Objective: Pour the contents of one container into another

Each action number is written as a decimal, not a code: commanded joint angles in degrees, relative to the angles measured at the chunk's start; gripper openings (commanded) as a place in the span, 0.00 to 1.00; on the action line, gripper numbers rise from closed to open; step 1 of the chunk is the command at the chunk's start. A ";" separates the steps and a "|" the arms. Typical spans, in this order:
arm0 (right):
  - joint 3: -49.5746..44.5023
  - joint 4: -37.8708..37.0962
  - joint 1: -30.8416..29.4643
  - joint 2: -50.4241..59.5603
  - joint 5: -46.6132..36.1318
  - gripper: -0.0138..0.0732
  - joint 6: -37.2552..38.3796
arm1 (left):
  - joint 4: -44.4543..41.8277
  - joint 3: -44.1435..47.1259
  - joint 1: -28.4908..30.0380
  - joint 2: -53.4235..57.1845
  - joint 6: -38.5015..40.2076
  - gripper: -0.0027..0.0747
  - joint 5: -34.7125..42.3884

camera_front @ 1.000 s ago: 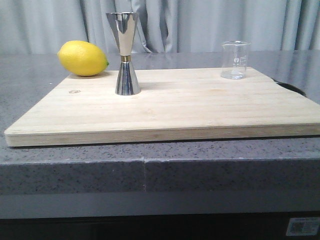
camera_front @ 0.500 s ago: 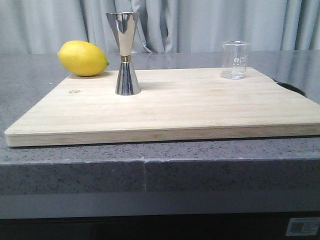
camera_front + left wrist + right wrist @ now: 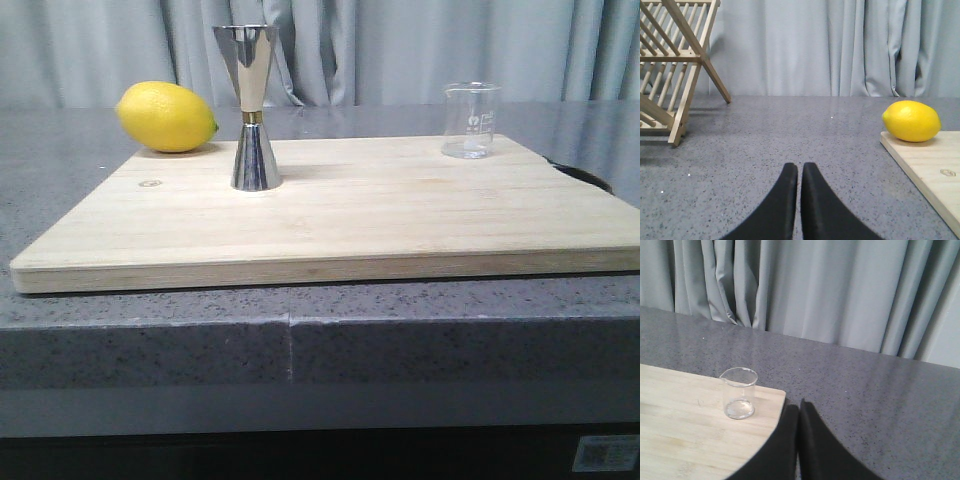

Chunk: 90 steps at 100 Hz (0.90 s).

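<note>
Closed and empty, left gripper (image 3: 799,172), right gripper (image 3: 799,410)

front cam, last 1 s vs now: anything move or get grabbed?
Nothing visibly changed. The jigger, beaker and lemon sit where they were on the cutting board. No arm has entered the front view. In the wrist views the left pincer and right pincer are shut on nothing, off the board.

Low front view; two wrist views
</note>
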<state>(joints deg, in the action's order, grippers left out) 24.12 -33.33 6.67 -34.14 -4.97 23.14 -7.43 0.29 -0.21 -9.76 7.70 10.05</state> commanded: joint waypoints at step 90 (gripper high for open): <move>1.55 -0.34 -0.22 -0.03 -4.01 0.11 0.09 | 1.11 1.59 -0.41 11.31 1.24 0.02 -7.78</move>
<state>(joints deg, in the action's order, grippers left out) 24.12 -33.33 6.67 -34.14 -5.00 23.14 -6.96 0.25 -0.21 0.39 8.39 -0.81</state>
